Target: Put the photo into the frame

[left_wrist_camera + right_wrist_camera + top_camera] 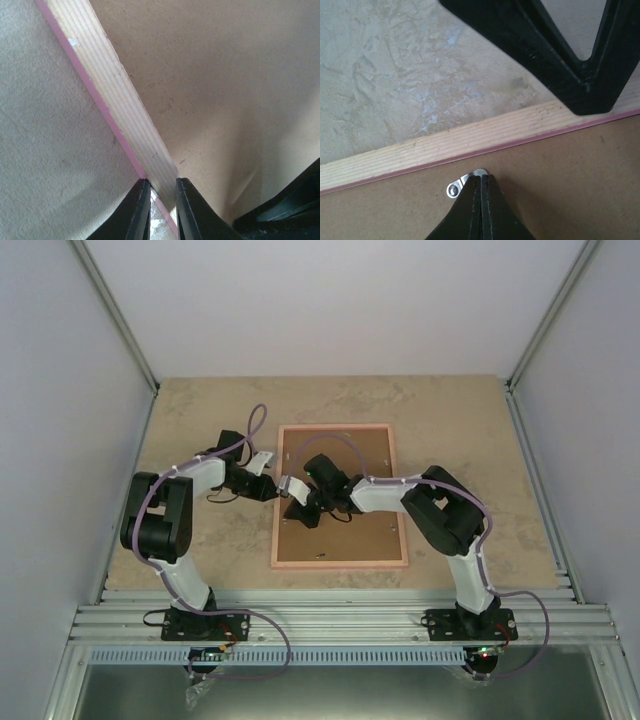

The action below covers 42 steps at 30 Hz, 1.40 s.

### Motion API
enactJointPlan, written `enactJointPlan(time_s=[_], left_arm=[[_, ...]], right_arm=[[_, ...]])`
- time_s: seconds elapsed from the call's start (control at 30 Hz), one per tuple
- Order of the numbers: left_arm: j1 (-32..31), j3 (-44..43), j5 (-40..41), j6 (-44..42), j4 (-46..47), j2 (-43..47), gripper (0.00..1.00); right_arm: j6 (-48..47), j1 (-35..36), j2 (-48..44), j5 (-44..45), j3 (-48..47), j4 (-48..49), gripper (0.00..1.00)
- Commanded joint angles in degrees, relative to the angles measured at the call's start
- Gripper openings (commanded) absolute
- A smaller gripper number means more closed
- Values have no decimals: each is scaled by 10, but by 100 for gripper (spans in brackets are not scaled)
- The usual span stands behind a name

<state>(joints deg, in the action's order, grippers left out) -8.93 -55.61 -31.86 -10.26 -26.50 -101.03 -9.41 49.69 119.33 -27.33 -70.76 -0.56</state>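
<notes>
The pink frame (340,562) lies face down on the table with a brown backing board (350,530) inside it. The photo is not in view. My left gripper (274,493) is at the frame's left edge. In the left wrist view its jaws (162,187) stand a narrow gap apart, closed on the pale wooden rim (110,85). My right gripper (295,514) is shut. Its tips (481,179) press on a small metal turn tab (455,189) on the backing board (570,170), just inside the rim (445,145).
The beige marbled table (200,400) is walled on three sides. The left gripper's black fingers (570,65) show close by in the right wrist view. Both arms crowd the frame's left edge.
</notes>
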Motion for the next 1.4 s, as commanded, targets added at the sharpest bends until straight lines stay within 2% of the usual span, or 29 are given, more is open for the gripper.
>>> enactJointPlan(time_s=[0.0,0.53,0.8,1.1,1.23,1.37], left_arm=[[-16,20,-12,-11,3,-23,16],[-16,-8,-8,4,1,-53,16],[-16,-7,-6,3,0,-51,16],[-7,-5,-5,5,27,16,21],[-4,-31,15,9,52,31,25],[-3,-84,31,19,56,-9,25]], right_arm=[[-12,3,40,30,-15,-42,1],[-126,19,63,-64,-40,-125,1],[-129,14,60,-64,-59,-141,1],[-84,-72,-52,-141,-75,-155,1],[-68,-127,-66,-107,-94,-130,2],[-41,-175,-11,-56,-171,-137,2]])
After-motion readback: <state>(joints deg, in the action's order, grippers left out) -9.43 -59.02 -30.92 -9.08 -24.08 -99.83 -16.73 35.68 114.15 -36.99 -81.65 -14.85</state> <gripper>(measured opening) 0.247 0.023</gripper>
